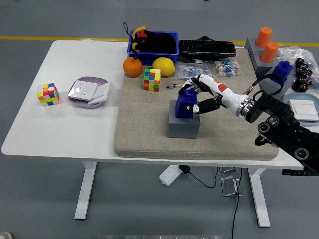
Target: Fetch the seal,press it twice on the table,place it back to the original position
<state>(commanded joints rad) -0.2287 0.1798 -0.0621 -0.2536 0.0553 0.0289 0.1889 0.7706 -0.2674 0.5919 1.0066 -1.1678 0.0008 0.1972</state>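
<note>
While your right hand [198, 97] wraps its fingers around the blue seal [185, 104], that seal sits in the grey block [183, 125] on the beige mat [149, 129]. You have a colour cube [152, 79] just up and left of it, with an orange [132, 67], a lemon [163, 66] and a blue bin [153, 44] behind. Plastic packets [227, 67] lie near the wrist's far side. Well apart on the bare table [75, 129] rest a second cube [48, 94] and a purple box [89, 91].
</note>
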